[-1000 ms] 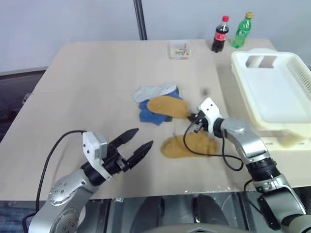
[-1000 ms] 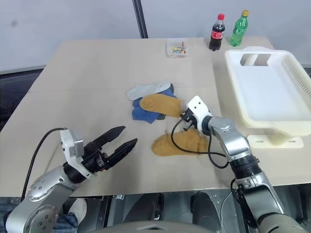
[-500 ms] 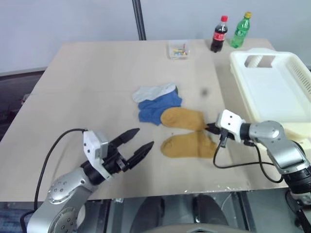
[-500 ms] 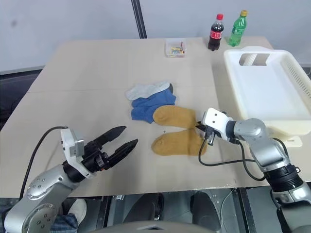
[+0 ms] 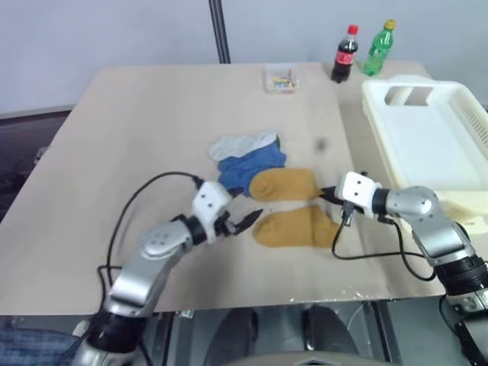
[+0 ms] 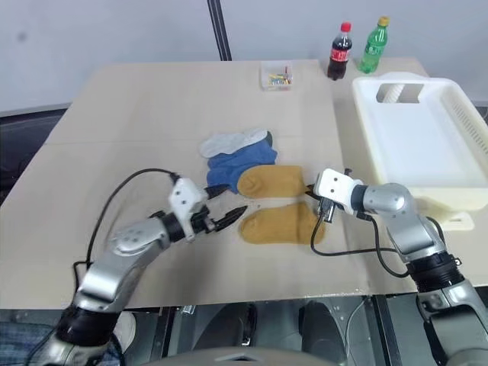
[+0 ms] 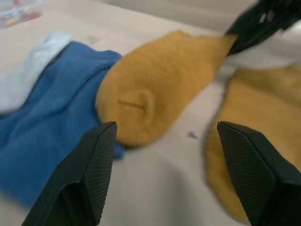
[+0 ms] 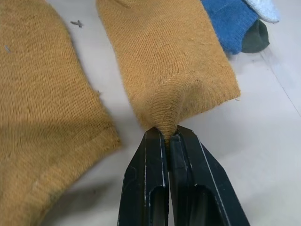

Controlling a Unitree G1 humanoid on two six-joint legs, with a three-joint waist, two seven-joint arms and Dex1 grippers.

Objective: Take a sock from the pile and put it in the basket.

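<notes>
The pile lies mid-table: a pale grey-white sock (image 5: 242,143), a blue sock (image 5: 252,166) and a dark one (image 8: 256,37) peeking out beneath. A mustard sock (image 5: 284,184) lies flat beside the blue one, and my right gripper (image 8: 168,134) is shut on its pinched edge at its right end. A second mustard sock (image 5: 294,227) lies just in front of it. My left gripper (image 7: 165,127) is open and low over the table, pointing at the gap between the two mustard socks from their left. The cream-white basket (image 5: 438,149) stands at the right, holding nothing.
A cola bottle (image 5: 346,53), a green bottle (image 5: 380,47) and a small clear box (image 5: 280,78) stand along the table's far edge. A black pole (image 5: 219,30) rises behind the table. The basket's near rim (image 5: 427,200) is close to my right arm.
My left gripper has swung forward and to the right, up to the mustard socks, staying open. My right gripper has dragged the held mustard sock rightward off the pile.
</notes>
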